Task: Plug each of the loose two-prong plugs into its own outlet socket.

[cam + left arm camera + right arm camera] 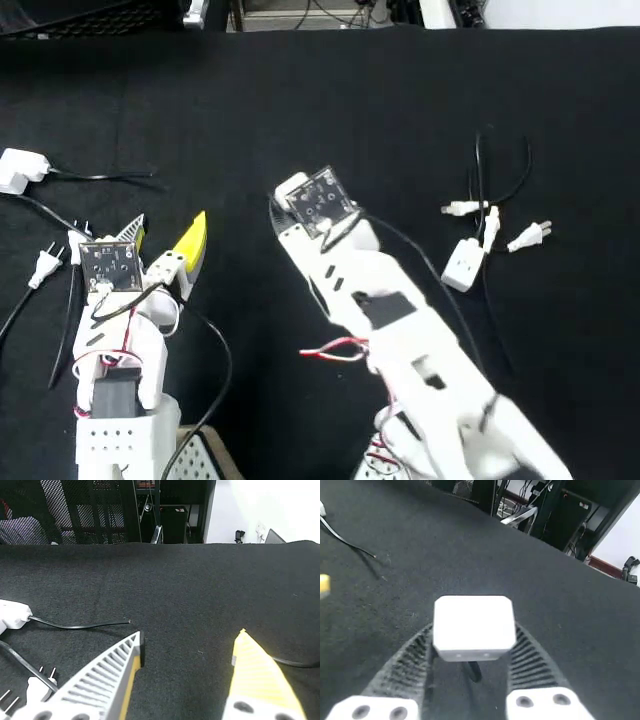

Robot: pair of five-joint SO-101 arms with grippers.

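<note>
Holding: right gripper clamped on a white outlet socket near table centre; no plug seen in it.
Left gripper: fingers part open, empty, low over the black table on the left side.
Left plugs: two-prong plug lying beside the left arm, second plug just next to it, both unplugged.
Left socket: at the far left edge, cable trailing, no plug in it.
Right cluster: right socket with right plugs close by, prongs bare.
Progress: early by my read. No plug looks seated anywhere, so every insertion is left to do.
</note>
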